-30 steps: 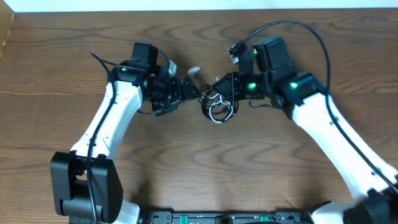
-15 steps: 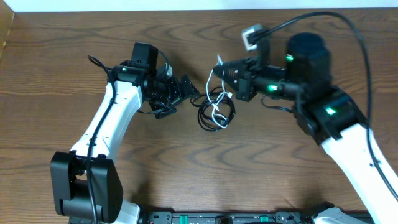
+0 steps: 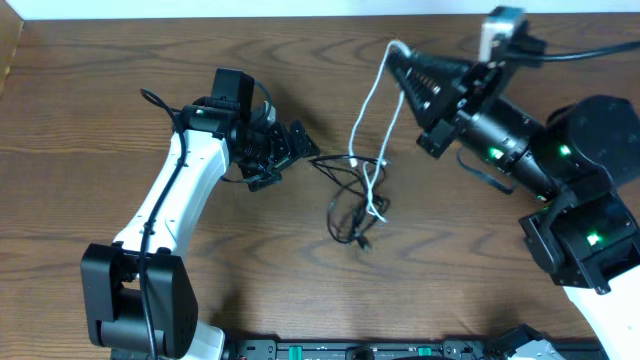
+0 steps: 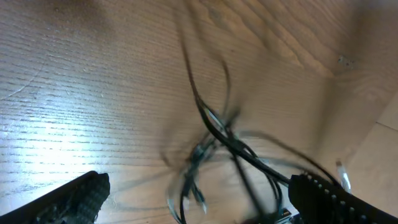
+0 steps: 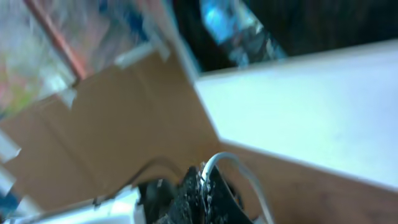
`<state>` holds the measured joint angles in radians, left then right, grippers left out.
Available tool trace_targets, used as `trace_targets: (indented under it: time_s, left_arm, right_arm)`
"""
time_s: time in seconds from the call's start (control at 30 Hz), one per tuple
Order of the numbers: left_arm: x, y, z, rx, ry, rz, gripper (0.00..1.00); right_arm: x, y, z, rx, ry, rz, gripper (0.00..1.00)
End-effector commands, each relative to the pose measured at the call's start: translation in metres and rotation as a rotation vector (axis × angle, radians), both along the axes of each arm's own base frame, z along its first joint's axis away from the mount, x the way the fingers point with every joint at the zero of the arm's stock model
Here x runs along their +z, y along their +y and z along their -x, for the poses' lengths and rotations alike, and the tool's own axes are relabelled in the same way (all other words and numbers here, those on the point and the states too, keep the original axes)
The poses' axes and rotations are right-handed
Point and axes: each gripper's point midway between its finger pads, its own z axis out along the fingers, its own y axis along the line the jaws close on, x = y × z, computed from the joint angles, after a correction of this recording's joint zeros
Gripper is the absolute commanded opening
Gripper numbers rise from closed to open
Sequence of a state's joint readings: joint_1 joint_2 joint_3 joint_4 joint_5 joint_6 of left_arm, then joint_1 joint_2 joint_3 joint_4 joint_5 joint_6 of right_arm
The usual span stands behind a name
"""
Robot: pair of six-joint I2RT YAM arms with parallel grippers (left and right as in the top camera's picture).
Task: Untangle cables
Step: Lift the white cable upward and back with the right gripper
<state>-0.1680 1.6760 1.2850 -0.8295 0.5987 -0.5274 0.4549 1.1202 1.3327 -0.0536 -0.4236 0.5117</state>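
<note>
My right gripper (image 3: 397, 52) is raised high at the back right and shut on the white cable (image 3: 366, 120). The cable hangs from the jaws in a loop down to the black cables. In the right wrist view the white cable (image 5: 239, 167) comes out of the closed right gripper (image 5: 203, 182). The two black cables (image 3: 350, 212) hang in a loose tangle above the wood, with the white cable's lower end among them. One black strand runs to my left gripper (image 3: 300, 146), which is open. In the left wrist view, the blurred black cables (image 4: 214, 127) hang ahead of the left gripper (image 4: 199, 205), whose fingers are wide apart.
A cardboard box (image 3: 9, 45) stands at the table's far left corner. A white strip (image 3: 250, 8) runs along the back edge. The arms' mounting rail (image 3: 350, 350) runs along the front edge. Thick black robot cords loop over both arms.
My right gripper has risen and pulled back to the upper right with the white cable, lifting the tangle up with it. The black tangle has loosened and spread. The left arm has stayed put.
</note>
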Motion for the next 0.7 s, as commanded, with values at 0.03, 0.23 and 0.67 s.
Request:
trace_targets:
  time_s: [0.03,0.23,0.67]
  left_arm:
    - [-0.006,0.001,0.003,0.004,0.019,-0.011,0.97]
    - [-0.006,0.001,0.003,0.005,0.018,-0.011,0.98]
    - [-0.007,0.002,0.008,0.005,0.041,-0.016,0.98]
  right_arm:
    - [0.01,-0.017,-0.01,-0.112,-0.004,-0.042,0.01]
    - [-0.021,-0.009,-0.029,-0.125,0.112,-0.007,0.01]
    - [0.084,-0.045,-0.01,-0.122,-0.15,-0.368,0.01]
